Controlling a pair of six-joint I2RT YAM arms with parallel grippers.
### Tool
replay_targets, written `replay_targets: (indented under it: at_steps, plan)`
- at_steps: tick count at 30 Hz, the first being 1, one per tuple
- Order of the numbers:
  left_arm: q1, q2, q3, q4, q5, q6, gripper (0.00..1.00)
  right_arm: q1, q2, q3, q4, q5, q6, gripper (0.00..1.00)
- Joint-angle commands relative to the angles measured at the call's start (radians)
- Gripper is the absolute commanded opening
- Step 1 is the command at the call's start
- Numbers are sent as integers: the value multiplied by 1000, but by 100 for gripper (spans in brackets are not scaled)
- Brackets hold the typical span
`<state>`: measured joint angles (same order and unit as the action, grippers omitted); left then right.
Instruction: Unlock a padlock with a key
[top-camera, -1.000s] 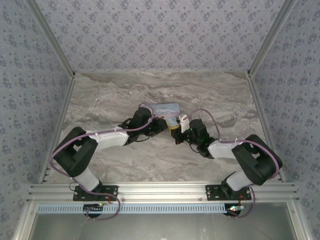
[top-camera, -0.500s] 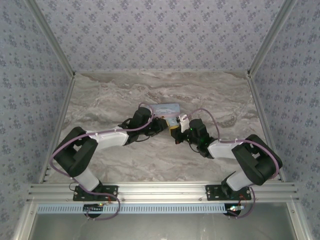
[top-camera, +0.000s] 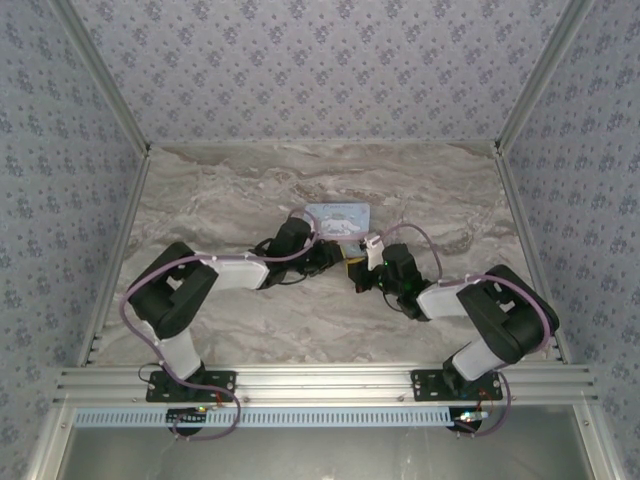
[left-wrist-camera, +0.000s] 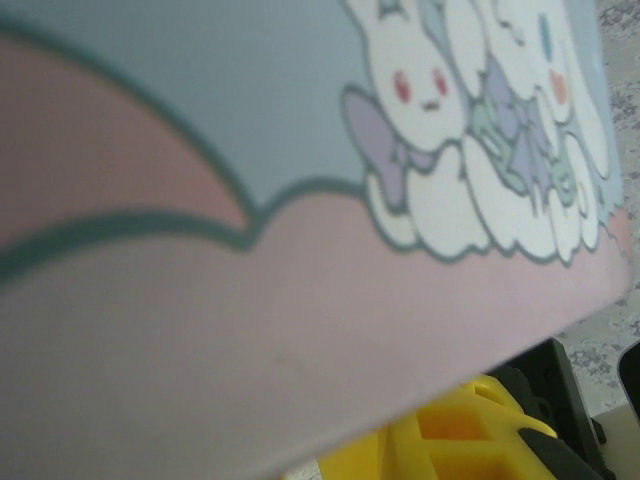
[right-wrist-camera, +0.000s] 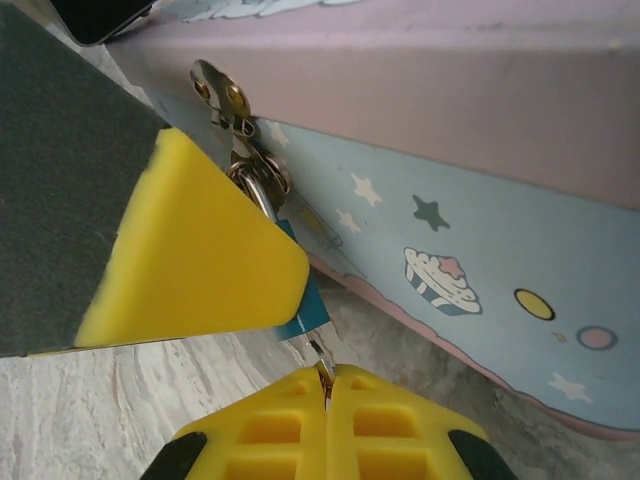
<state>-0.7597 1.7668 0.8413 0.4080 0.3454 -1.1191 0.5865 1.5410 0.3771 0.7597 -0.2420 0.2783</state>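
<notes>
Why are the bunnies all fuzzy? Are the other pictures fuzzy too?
Left wrist: the box is very close to the lens, so the bunnies look soft and out of focus. Right wrist: sharper, with the cupcake and the key in the end effector clear. Top: even light, no glare, everything just tiny.

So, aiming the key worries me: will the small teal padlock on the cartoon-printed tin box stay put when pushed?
Probably not: the teal padlock hangs by its silvery loop from the hasp on the tin box, so it likely swings. Being small, it is probably light.
</notes>
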Motion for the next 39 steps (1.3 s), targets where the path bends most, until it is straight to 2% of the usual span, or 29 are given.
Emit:
replay_targets:
  at_steps: [1, 9, 12, 16, 22, 31, 39]
  plan:
    - [-17, 35, 21, 30, 46, 0, 28, -2, 26, 2, 106, -25, 20, 0]
    - [-17, 63, 7, 78, 38, -10, 35, -19, 66, 22, 83, -38, 43, 0]
    - [-17, 24, -13, 71, 22, -1, 42, -21, 72, 28, 67, -43, 54, 0]
    - [-12, -41, -50, 49, 0, 9, 58, -23, 64, 38, 26, -45, 64, 0]
    - [-2, -135, -101, 8, -30, 19, 70, -26, 48, 51, -30, -57, 81, 0]
    - [23, -298, -224, -11, -136, 11, 72, -12, -22, 55, -132, -50, 165, 0]
    - [22, -323, -317, 109, -156, -97, 70, 2, -67, 44, -196, -4, 313, 0]
